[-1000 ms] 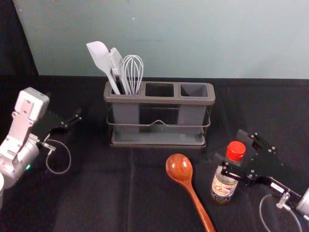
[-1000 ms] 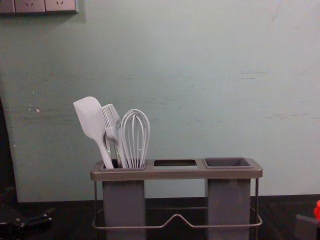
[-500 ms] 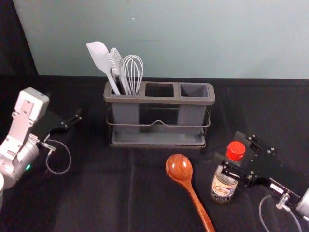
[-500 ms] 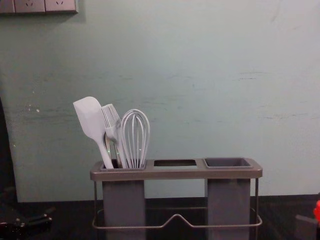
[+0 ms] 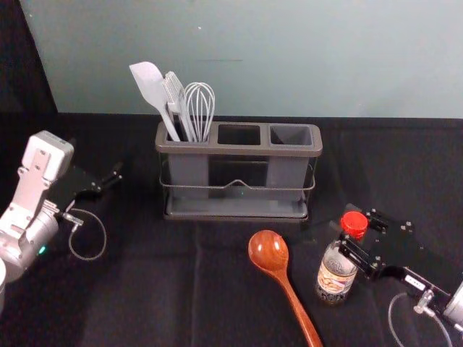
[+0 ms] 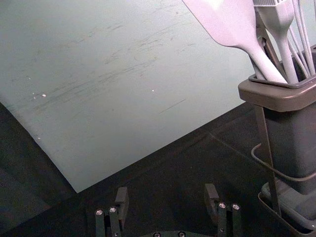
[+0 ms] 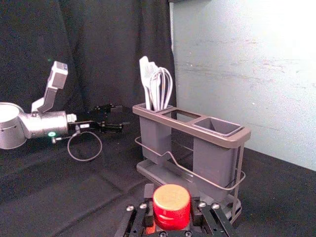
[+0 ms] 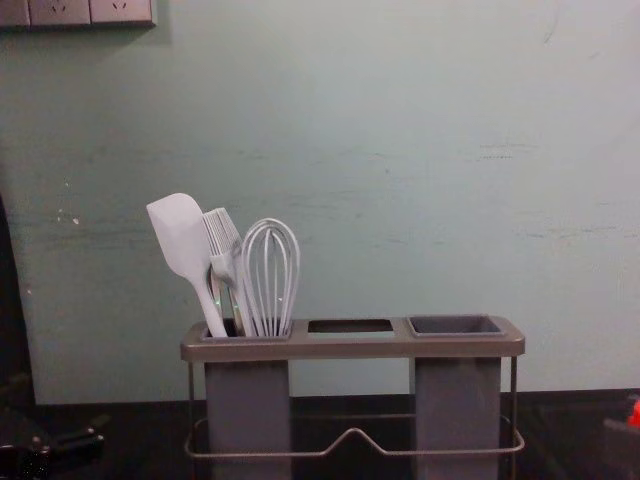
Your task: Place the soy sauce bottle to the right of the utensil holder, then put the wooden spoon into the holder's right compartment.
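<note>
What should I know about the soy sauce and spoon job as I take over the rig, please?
Right gripper: appears closed on the soy sauce bottle, just under its red cap.
Left gripper: open and empty, off the left of the utensil holder.
Bottle: upright on the table, nearer the robot than the holder, toward its right end.
Wooden spoon: flat on the table, left of the bottle, bowl toward the holder.
Done: neither placement.
Left: bottle beside the holder's right, then spoon into the empty right compartment.
</note>
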Motion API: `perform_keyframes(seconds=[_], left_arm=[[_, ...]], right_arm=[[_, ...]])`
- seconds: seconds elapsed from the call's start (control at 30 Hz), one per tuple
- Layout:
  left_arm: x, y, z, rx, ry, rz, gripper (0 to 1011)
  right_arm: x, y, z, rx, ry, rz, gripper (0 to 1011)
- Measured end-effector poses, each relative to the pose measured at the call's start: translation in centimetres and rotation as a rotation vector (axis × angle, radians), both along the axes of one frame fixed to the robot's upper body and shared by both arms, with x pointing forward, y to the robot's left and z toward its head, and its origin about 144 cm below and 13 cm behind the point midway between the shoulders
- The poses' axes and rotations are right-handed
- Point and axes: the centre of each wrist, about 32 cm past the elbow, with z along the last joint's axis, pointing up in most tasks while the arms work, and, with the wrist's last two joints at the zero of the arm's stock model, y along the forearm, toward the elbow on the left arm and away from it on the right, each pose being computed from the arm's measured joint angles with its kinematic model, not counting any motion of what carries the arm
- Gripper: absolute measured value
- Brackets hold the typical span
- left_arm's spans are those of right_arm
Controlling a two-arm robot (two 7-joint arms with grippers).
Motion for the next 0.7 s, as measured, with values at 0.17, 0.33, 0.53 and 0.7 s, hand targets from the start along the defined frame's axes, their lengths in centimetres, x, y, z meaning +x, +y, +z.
perform_keyframes(seconds=[0.17,0.33,0.53,0.7], left_arm=[[0.0,0.0,0.0,0.000,0.000,0.000,1005],[0.0,0.0,0.0,0.000,0.000,0.000,1005],[0.0,0.0,0.0,0.000,0.000,0.000,1005],[0.0,0.0,0.0,0.000,0.000,0.000,1005]], right_arm=[[0.0,-0.1,0.4,0.009,-0.007,-0.003,382],[0.0,-0.2,1.5,0.019,-0.035,-0.011,381],[0.2,-0.4,2.7,0.018,-0.065,-0.024,381],[0.5,-0.9,3.4,0.008,-0.079,-0.047,381]])
